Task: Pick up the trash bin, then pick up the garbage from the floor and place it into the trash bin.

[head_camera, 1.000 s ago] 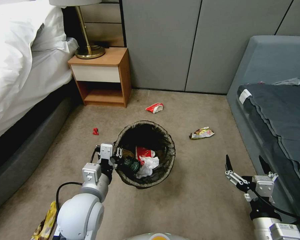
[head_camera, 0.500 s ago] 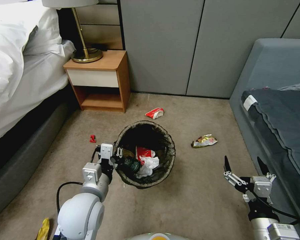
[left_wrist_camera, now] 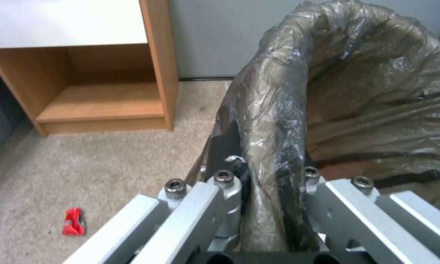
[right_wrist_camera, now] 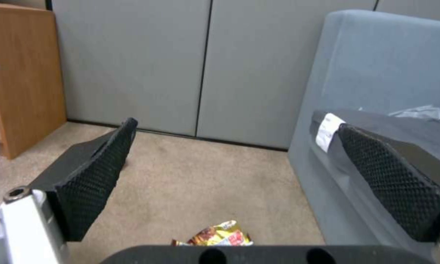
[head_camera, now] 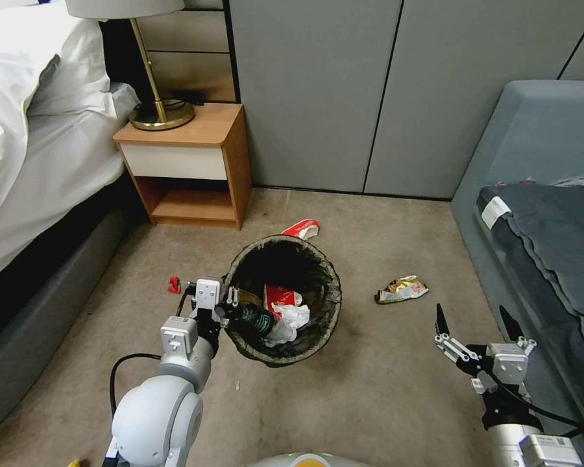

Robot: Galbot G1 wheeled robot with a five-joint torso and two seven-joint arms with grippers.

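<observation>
The trash bin [head_camera: 322, 280], lined with a dark bag, hangs just above the floor [head_camera: 383, 389]. My left gripper [head_camera: 230, 305] is shut on its near-left rim; the left wrist view shows that gripper [left_wrist_camera: 271, 176] pinching the bag-covered rim [left_wrist_camera: 273, 110]. Inside lie a green bottle [head_camera: 253, 320], white tissue [head_camera: 293, 319] and a red-and-white wrapper [head_camera: 280, 297]. Garbage on the carpet: a red-and-white wrapper [head_camera: 302, 227] behind the bin, a yellow snack wrapper [head_camera: 401, 289] to its right, a small red scrap [head_camera: 173, 284] to its left. My right gripper [head_camera: 472, 312] hovers open, short of the snack wrapper [right_wrist_camera: 217, 234].
A wooden nightstand [head_camera: 188, 165] with a brass lamp [head_camera: 161, 115] stands at the back left beside the bed [head_camera: 39, 162]. A grey sofa [head_camera: 538, 220] lines the right side. Grey wall panels [head_camera: 344, 91] close the back. Open carpet lies between bin and sofa.
The whole picture has shifted: the camera has moved forward, so the floor litter sits lower and the yellow wrapper at lower left has almost left the picture. Both arms keep their pose.
</observation>
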